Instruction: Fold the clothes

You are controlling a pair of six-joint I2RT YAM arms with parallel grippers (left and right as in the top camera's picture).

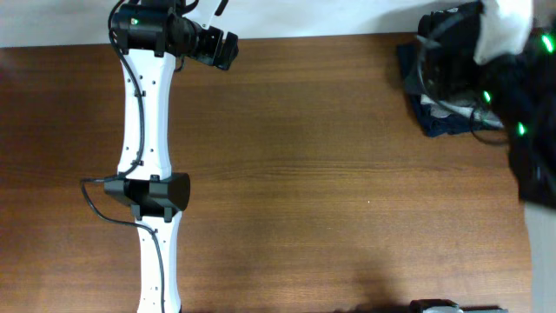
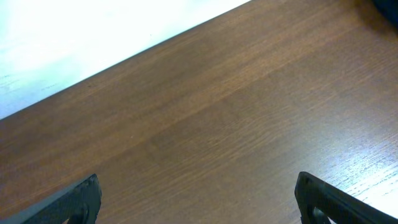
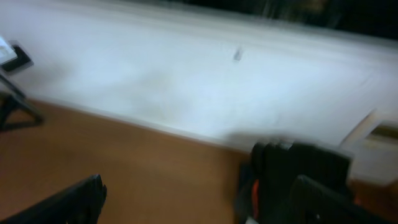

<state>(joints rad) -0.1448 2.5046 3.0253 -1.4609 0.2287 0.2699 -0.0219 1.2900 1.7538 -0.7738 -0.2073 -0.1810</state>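
- Overhead: the left tool sits at the far edge of the counter, its spread unclear here. The black shirt bunches at the right edge, near a navy garment.
- Left wrist: its fingers stand wide apart over the counter, gripping nothing.
- Right wrist: blurred. The right tool gapes wide, holding nothing.

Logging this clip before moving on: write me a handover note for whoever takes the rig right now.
Left gripper: open, empty, over bare table.
Right gripper: open, empty; its view is blurred and faces a wall.
Black shirt: not laid out on the table. A dark mass at the overhead's right edge may be it; cannot tell. A navy garment sits at the top right.
Done: no fold visible.
Left: the whole fold.
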